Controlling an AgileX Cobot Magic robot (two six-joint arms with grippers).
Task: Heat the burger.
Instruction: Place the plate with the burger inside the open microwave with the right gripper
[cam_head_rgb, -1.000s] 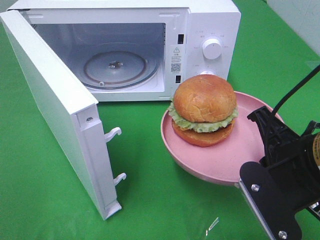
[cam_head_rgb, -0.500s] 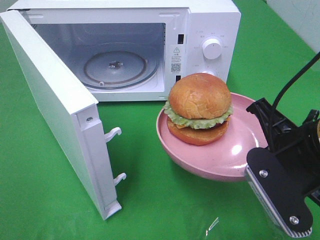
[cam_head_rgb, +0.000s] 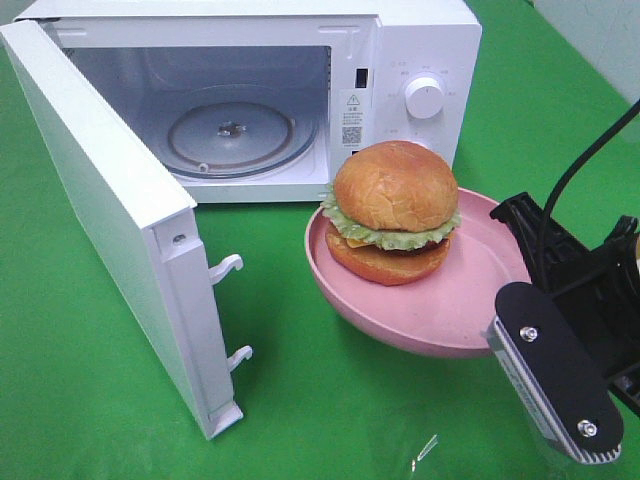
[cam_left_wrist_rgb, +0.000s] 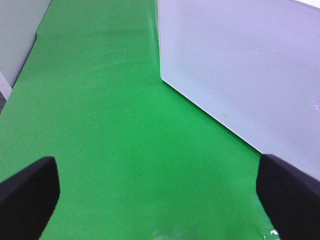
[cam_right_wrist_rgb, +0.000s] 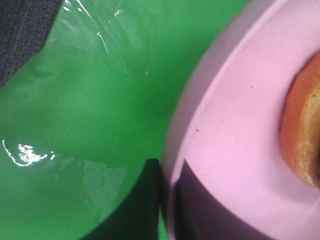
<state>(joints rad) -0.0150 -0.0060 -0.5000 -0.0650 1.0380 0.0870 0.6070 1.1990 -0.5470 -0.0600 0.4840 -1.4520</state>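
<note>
The burger (cam_head_rgb: 393, 210), with golden-brown buns, green lettuce and a dark patty, sits on a pink shallow plate (cam_head_rgb: 470, 300) held above the green cloth, in front of the microwave's control panel. My right gripper (cam_head_rgb: 522, 262) is shut on the plate's right rim. In the right wrist view my right gripper (cam_right_wrist_rgb: 167, 200) clamps the plate's rim (cam_right_wrist_rgb: 235, 125), one finger on each side, and the burger's edge (cam_right_wrist_rgb: 302, 135) shows. The white microwave (cam_head_rgb: 420, 60) stands open, its glass turntable (cam_head_rgb: 230, 135) bare. My left gripper (cam_left_wrist_rgb: 160, 200) is open and empty over the cloth.
The microwave door (cam_head_rgb: 110, 210) swings out to the front left, its latch hooks (cam_head_rgb: 228, 268) pointing right. It also shows in the left wrist view (cam_left_wrist_rgb: 245, 65), close to my left gripper. Green cloth (cam_head_rgb: 300, 400) covers the table. A cable (cam_head_rgb: 590, 170) runs up from the right arm.
My right gripper has carried the plate and burger left and a little up, closer to the microwave opening. The microwave and its door have not moved.
</note>
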